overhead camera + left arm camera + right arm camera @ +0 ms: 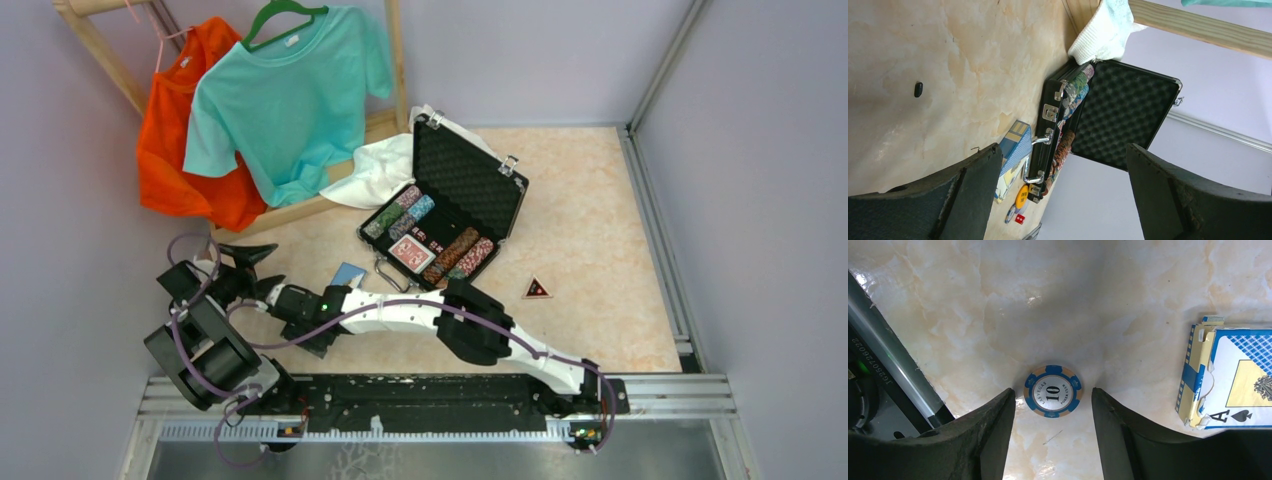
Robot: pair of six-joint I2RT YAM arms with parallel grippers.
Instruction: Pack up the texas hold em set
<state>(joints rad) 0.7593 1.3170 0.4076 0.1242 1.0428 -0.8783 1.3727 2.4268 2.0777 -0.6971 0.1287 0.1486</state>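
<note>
The black case [470, 185] stands open mid-table, with rows of chips [458, 252] and a red deck [411, 254] inside. A white cloth [385, 170] lies behind it, tabletop bare but for a small red-and-black triangle runs from its right to the metal rail [655, 225], and a blue deck [348, 274] lies just before its handle. The right arm stretches leftward along the near side, and the right gripper [1052, 399] points down with its jaws apart either side of a flat blue-and-tan chip [1053, 390], seemingly not quite touching it. The left gripper [1064, 150], folded back near the left wall, gapes wide and holds nothing.
</note>
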